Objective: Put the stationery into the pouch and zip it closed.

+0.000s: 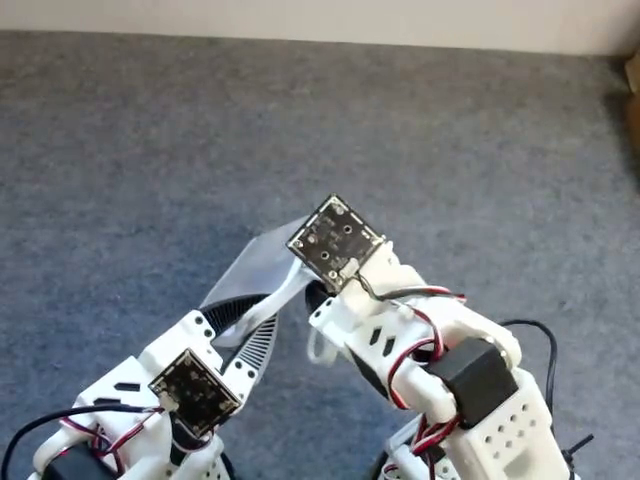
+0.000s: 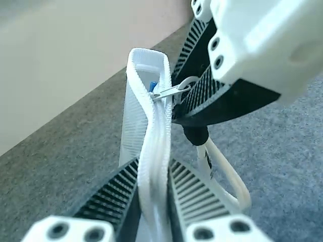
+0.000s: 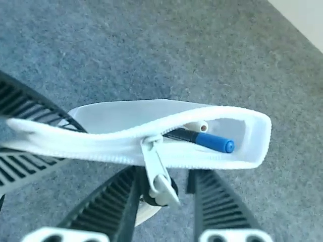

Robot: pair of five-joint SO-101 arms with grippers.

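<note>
A translucent white pouch (image 1: 262, 262) is held up off the grey surface between the two arms. My left gripper (image 2: 154, 166) is shut on its zipped edge, near one end. The zipper is closed most of the way. In the part still open lie a blue-capped pen (image 3: 214, 142) and a white item (image 3: 197, 126). My right gripper (image 3: 162, 176) is closing on the metal zipper pull (image 3: 160, 181), which sits beside the opening. A white cord loop (image 2: 227, 176) hangs from the pull (image 2: 174, 92). From above, the right gripper (image 1: 312, 295) is under its camera board.
Grey carpet-like surface (image 1: 130, 150) spreads all round, with a pale wall strip (image 1: 300, 20) along the far edge. A brown object (image 1: 632, 90) shows at the right edge. Red and black cables (image 1: 410, 360) run over the right arm.
</note>
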